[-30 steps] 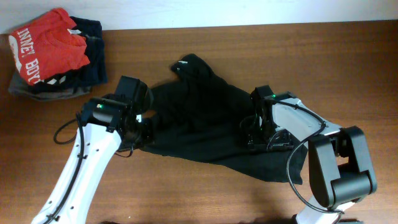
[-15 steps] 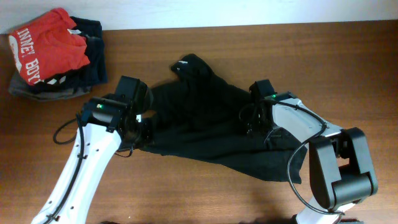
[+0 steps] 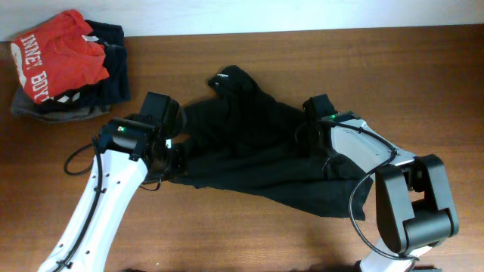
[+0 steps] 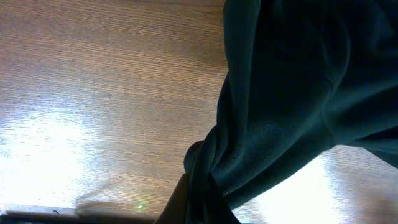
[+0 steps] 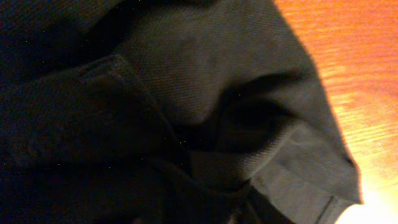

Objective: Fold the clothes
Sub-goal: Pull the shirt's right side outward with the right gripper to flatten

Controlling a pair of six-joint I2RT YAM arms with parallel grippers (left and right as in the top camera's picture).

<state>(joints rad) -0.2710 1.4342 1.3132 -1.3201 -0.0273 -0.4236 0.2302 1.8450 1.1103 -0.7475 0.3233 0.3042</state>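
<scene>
The clothes (image 3: 249,151) are one black top, spread crumpled across the middle of the wooden table (image 3: 423,68), with the collar end bunched at the back (image 3: 231,79). My left gripper (image 3: 175,156) is at the garment's left edge, shut on a gathered twist of the fabric. In the left wrist view the clothes (image 4: 280,106) narrow into that pinch at the left gripper (image 4: 200,208). My right gripper (image 3: 308,145) presses down into the right half of the top. The right wrist view is filled by dark folds of the clothes (image 5: 186,93) and a hem (image 5: 323,168); its fingers are hidden.
A pile of other garments sits at the back left corner: a red shirt with white lettering (image 3: 60,57) on a navy one (image 3: 115,72), with grey cloth (image 3: 45,112) beneath. A black cable (image 3: 76,162) loops beside the left arm.
My right gripper has shifted a little toward the back of the table over the black fabric and sunk into it. The left arm and its hold are unchanged.
</scene>
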